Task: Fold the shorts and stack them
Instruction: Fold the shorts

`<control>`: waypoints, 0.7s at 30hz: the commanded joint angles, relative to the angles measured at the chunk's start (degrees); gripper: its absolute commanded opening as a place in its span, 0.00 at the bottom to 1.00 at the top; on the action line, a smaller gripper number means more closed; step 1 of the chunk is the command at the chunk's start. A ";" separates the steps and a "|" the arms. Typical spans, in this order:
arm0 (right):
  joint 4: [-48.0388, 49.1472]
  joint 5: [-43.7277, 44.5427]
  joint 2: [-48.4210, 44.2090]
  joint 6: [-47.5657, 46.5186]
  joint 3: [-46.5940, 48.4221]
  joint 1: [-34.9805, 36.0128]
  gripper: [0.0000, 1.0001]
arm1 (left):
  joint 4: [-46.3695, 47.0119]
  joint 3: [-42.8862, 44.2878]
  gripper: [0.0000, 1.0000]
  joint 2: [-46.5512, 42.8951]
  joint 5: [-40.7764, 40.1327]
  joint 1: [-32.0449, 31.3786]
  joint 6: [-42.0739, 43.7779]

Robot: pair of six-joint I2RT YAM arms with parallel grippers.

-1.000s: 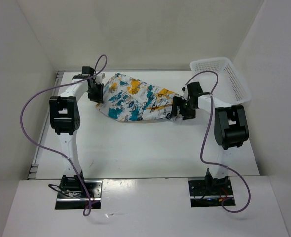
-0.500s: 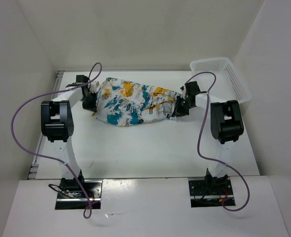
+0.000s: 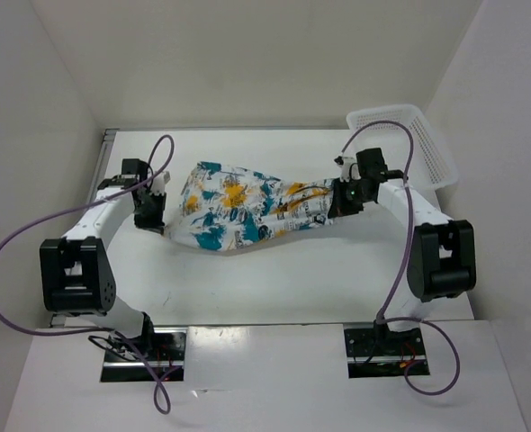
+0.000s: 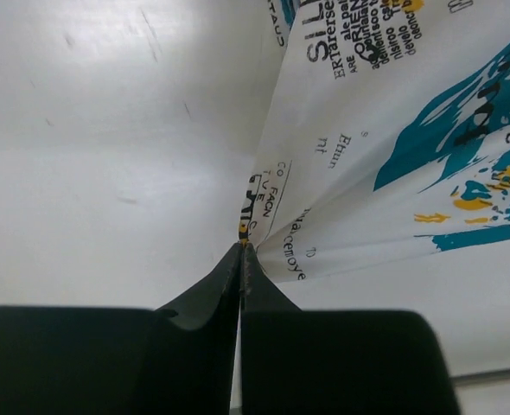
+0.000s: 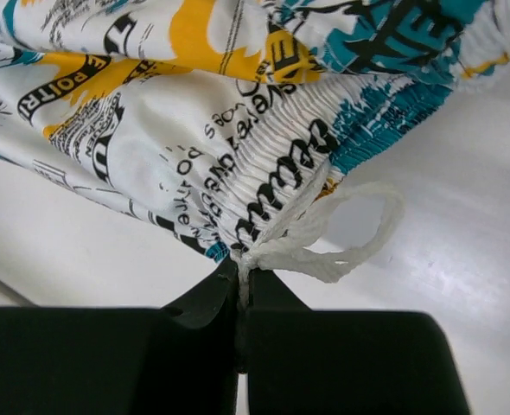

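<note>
The shorts (image 3: 243, 209), white fabric with teal, yellow-orange and black print, hang stretched between my two grippers above the table. At the left end, my left gripper (image 3: 157, 205) is shut on a thin edge of the shorts (image 4: 341, 164), the cloth pinched at its fingertips (image 4: 243, 246). My right gripper (image 3: 336, 200) is shut on the gathered elastic waistband of the shorts (image 5: 264, 173), where a white drawstring loop (image 5: 359, 246) dangles beside its fingertips (image 5: 241, 268).
A white plastic lattice basket (image 3: 408, 144) stands at the back right corner, just behind the right arm. White walls close in the table (image 3: 274, 279) on three sides. Purple cables loop off both arms.
Both grippers have closed on the ends of the shorts. The arms have lifted them a little, and the left gripper has moved outward and toward the front.
</note>
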 commanded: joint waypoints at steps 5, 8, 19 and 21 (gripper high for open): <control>-4.74 -0.29 -4.92 -5.70 -4.58 1.47 0.00 | -5.34 -2.35 0.55 -4.64 2.32 -0.61 0.25; -4.74 -0.29 -3.34 -5.70 -4.58 1.47 0.00 | -3.15 3.43 0.57 0.17 1.71 -1.22 0.25; -5.79 -0.90 -0.61 -6.32 -3.52 1.47 0.00 | -0.33 43.87 0.63 33.56 1.89 -10.61 0.25; -6.40 -0.91 0.01 -6.85 -3.52 1.47 0.00 | -0.33 46.77 0.63 37.01 0.31 -11.15 0.25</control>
